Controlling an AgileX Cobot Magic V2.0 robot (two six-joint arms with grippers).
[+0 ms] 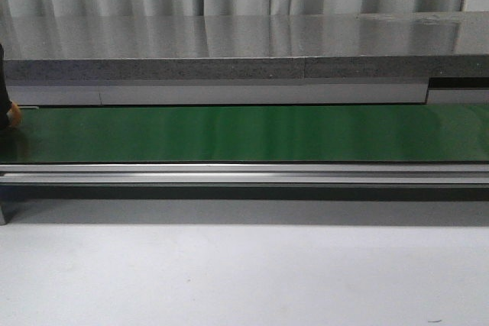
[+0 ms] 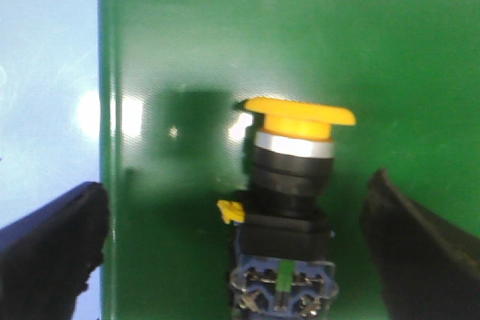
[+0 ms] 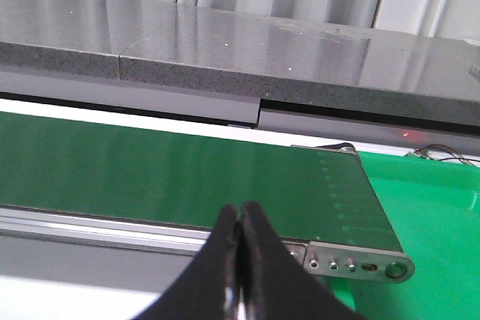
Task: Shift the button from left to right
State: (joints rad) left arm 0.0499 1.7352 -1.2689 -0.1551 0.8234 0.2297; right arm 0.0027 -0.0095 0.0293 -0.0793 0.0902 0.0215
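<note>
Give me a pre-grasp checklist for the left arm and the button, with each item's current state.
1. Button lies between the left gripper's fingers: ok.
2. Left fingers spread wider than the button body: ok.
3. Fingers not yet touching the button, a gap showing on both sides: ok.
4. Button resting on the green belt, lying on its side: ok.
5. Right gripper shut and holding nothing, near the belt's far end: ok.
6. Fingers low enough to clamp the black body: cannot tell.
</note>
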